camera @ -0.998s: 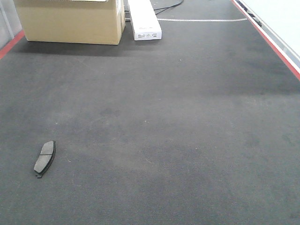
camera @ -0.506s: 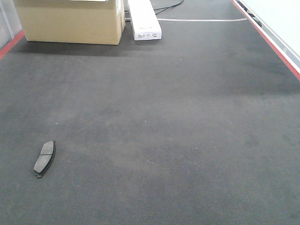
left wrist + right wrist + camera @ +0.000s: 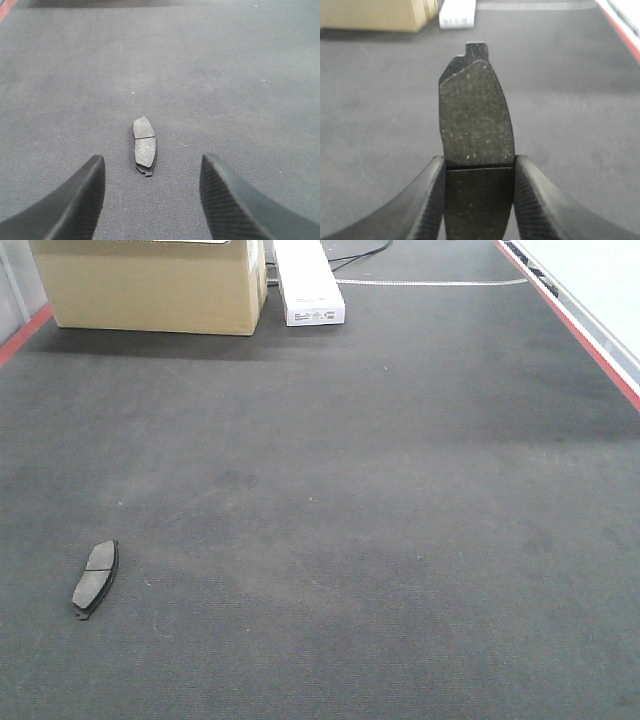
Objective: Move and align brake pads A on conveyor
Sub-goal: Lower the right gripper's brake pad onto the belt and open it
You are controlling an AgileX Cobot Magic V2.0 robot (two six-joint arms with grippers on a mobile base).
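Ahead of my left claw (image 3: 152, 162), low on the left of the belt (image 3: 400, 490), lies one pad (image 3: 144, 147), friction face up (no others show lying there). Its long axis runs straight away from that claw, and the spread fingers (image 3: 75, 200) stand either side of its narrow width. I judge a plain reach forward and down would pinch it across the short way, with no wrist turn. My right claw (image 3: 479, 165) is clamped on a second pad (image 3: 475, 115), tabbed end pointing away toward the box (image 3: 370, 15). Left looks the nearer arm; how far the right one hangs from the lying pad I cannot tell.
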